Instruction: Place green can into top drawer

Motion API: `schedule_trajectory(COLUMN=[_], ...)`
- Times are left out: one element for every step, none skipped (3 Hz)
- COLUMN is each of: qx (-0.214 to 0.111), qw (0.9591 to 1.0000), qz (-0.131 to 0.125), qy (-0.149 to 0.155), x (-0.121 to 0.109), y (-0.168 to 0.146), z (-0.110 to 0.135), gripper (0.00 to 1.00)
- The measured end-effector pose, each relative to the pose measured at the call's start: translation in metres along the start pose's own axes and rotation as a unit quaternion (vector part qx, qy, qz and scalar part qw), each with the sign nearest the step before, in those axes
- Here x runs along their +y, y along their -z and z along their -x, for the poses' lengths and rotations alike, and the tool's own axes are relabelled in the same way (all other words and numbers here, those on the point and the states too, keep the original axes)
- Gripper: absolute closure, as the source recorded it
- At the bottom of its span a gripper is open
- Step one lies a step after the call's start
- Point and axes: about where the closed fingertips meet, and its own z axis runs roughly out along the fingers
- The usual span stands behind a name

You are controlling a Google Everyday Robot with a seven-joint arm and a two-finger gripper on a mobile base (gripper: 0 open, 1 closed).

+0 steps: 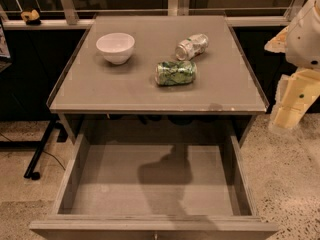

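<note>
The green can (176, 72) lies on its side near the middle of the tabletop (100, 91), its silver end facing left. The top drawer (75, 179) is pulled wide open below the table's front edge, and nothing lies on its flat bottom. Part of my white and cream arm (300, 59) shows at the right edge, beside the table and well clear of the can. My gripper is in view there, open, with its cream fingers showing.
A paler silver-white can (192, 46) lies on its side just behind the green can. A white bowl (115, 47) stands at the back left of the tabletop. A window ledge (50, 23) runs behind the table. A dark stand foot (35, 171) rests on the floor at left.
</note>
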Motion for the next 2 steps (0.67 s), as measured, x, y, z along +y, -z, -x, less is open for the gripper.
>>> schedule_trajectory(qx=[0.000,-0.012], qw=[1.0000,0.9999], qz=[0.000,-0.006], qy=[0.000,0.004], x=[0.0000,-0.0023], y=[0.0000,0.0019], z=[0.0000,0.0038], gripper=[0.00,0.00])
